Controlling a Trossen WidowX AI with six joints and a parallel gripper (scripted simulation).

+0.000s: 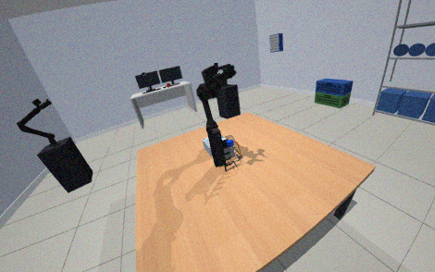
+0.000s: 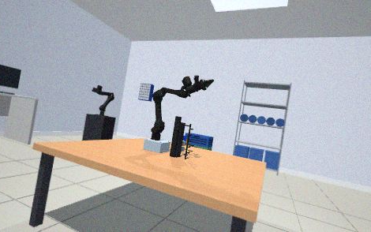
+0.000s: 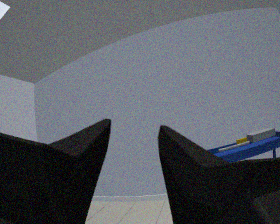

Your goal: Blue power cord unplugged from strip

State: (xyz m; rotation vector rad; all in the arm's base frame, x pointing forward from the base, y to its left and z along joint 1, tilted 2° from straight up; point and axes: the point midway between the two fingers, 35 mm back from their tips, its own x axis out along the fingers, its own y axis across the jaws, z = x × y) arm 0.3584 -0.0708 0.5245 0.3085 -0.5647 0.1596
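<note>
Overhead, the empty pincer (image 2: 211, 81) hangs well above the power strip (image 2: 175, 136).

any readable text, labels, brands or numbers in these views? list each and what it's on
None readable in any view.
Blue-and-white wall panel: looks like a grid or sign, too blurred to read.
Monitors on the white desk: screens dark, no text.
Blue crate and shelf bins: no markings visible.
Power strip and gripper: no labels visible.
</note>
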